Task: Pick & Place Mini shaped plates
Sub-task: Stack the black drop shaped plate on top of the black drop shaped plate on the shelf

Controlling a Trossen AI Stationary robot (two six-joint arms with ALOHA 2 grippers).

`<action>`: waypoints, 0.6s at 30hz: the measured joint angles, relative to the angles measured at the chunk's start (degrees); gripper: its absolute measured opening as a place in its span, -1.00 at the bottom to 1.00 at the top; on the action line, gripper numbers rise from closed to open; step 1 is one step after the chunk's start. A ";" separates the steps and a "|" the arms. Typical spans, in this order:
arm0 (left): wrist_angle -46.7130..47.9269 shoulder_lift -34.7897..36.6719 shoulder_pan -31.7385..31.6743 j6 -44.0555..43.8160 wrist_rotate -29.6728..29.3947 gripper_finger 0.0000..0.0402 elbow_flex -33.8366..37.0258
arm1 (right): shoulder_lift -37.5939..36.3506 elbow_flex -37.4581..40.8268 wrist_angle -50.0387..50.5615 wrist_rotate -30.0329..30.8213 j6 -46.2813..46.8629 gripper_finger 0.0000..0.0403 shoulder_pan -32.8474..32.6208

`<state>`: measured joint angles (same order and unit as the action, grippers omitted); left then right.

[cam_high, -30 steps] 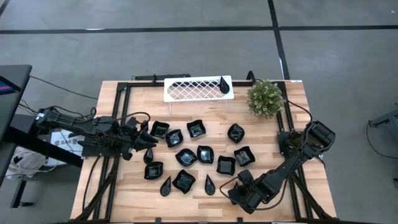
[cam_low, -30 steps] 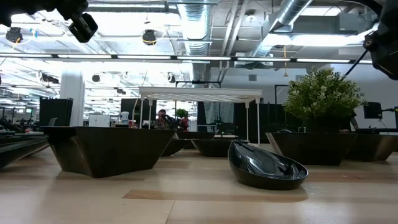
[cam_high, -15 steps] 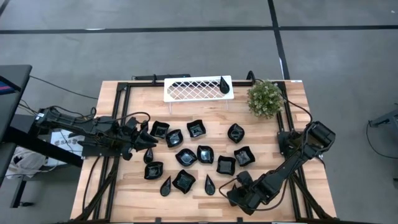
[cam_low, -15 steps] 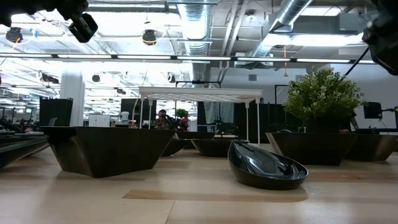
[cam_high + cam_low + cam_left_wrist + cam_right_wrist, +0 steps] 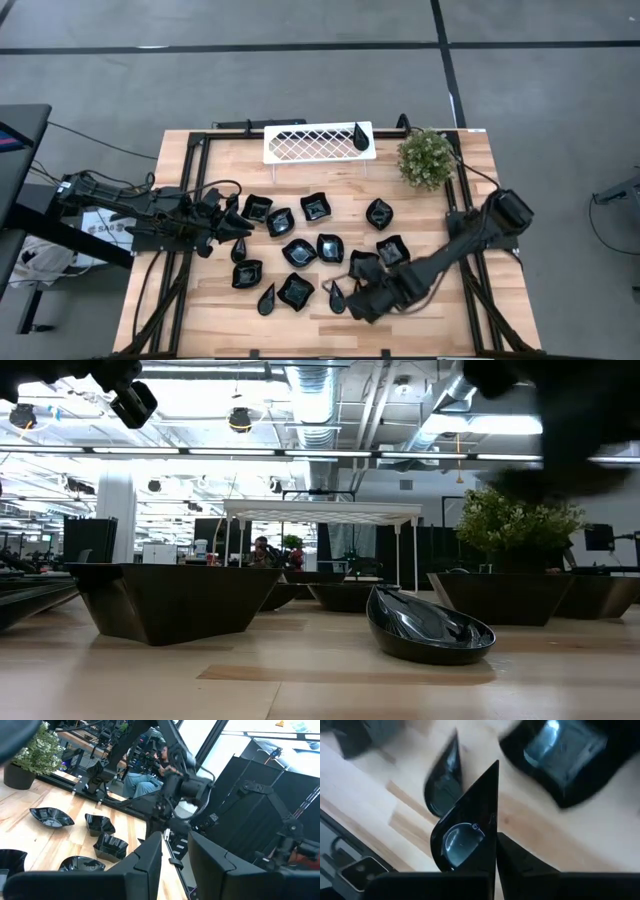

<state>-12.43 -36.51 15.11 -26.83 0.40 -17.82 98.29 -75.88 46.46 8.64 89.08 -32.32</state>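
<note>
A wooden counter [image 5: 420,215] seen from above, with a white lattice tray [image 5: 318,143] at its far edge as the landmark.

Well to the left of the tray and nearer the viewer, the left gripper [image 5: 243,226] waits with its fingers apart and nothing between them, just beside the edge of a cluster of mini shaped plates [image 5: 329,247]. The cluster lies spread in front of the tray, and one teardrop plate [image 5: 360,135] already sits on the tray's right end.

Further right and nearest the viewer, far from the tray, the right gripper [image 5: 358,303] is closed on a second teardrop plate [image 5: 467,834], pinching it by its rim.

The plates look glossy, rigid and light, likely slippery and chip-prone. Taking hold across a thin rim seems best.
</note>
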 joint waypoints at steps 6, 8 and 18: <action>-0.02 0.00 0.00 0.00 0.00 -0.52 0.00 | -4.30 -4.20 2.03 -0.44 -14.81 -1.00 9.29; -0.04 0.01 0.02 0.00 0.00 -0.52 0.00 | -6.68 -4.63 2.57 -0.43 -19.57 -1.00 12.79; -0.37 0.02 0.00 -0.02 -3.56 -0.52 0.00 | -15.09 -4.65 3.77 -6.47 -39.38 -1.00 32.08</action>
<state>-12.80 -36.49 15.11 -26.85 -3.16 -17.82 83.20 -80.53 50.24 2.17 49.70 -0.24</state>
